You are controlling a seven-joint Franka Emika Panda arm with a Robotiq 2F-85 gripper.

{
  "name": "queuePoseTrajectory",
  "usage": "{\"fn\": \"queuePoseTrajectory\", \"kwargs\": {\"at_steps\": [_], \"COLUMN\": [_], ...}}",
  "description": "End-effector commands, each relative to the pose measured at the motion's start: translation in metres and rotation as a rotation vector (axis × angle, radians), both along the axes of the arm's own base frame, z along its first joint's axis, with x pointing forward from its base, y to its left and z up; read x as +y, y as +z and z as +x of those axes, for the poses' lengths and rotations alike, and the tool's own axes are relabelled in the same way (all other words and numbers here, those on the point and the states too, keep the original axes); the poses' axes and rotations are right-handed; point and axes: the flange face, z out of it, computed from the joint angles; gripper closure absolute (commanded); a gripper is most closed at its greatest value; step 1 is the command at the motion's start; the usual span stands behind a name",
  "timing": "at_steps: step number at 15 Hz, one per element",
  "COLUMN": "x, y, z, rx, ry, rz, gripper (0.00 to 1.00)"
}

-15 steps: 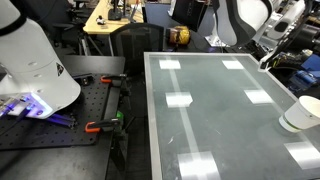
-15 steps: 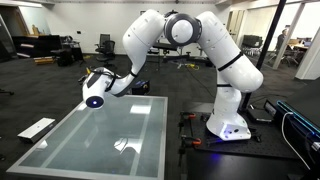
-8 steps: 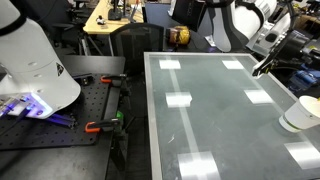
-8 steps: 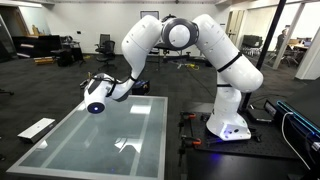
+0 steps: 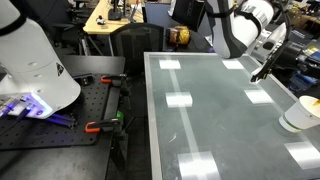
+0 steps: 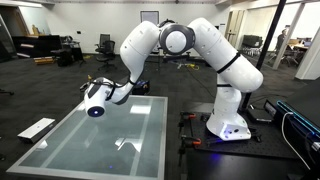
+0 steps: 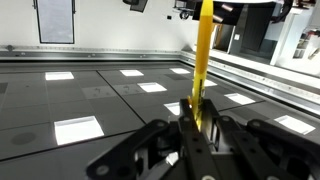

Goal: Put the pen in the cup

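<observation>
In the wrist view my gripper (image 7: 196, 128) is shut on the yellow pen (image 7: 203, 45), which stands up out of the jaws above the glass table (image 7: 60, 95). In an exterior view my gripper (image 5: 262, 68) hangs over the far right part of the table, and the white cup (image 5: 300, 113) stands nearer at the right edge, apart from the gripper. In an exterior view my gripper (image 6: 96, 102) hangs above the table's far left corner. The cup does not show there, but its white rim shows at the top of the wrist view.
The glass table (image 5: 200, 115) reflects ceiling lights. A black bench with red clamps (image 5: 100, 126) and the robot base (image 5: 35, 70) stand beside it. A brown round object (image 5: 178, 36) sits beyond the far edge. A white flat object (image 6: 38, 127) lies on the floor.
The arm has swung lower and closer to the table, bringing the gripper and pen down over its far right part. The cup has not moved.
</observation>
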Motion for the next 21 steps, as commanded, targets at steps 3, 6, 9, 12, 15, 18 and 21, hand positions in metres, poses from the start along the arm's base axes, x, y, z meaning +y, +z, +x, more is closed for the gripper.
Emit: {"fn": "queuePoseTrajectory", "kwargs": {"at_steps": [3,6,9,12,15,18,21], "x": [-0.002,-0.001,-0.001,-0.001,0.001,0.002,0.002], "y": [-0.012,-0.019,-0.026,-0.035,-0.042,-0.045,-0.045], "z": [0.013,0.014,0.014,0.013,0.012,0.011,0.011], "rx": [-0.037,-0.037,-0.033,-0.026,-0.019,-0.013,-0.015], "ry": [0.001,-0.002,-0.01,-0.012,-0.01,-0.012,-0.016], "rz": [-0.004,0.0,-0.001,0.003,-0.004,-0.005,-0.003], "gripper": [0.96,0.96,0.96,0.96,0.96,0.51,0.29]}}
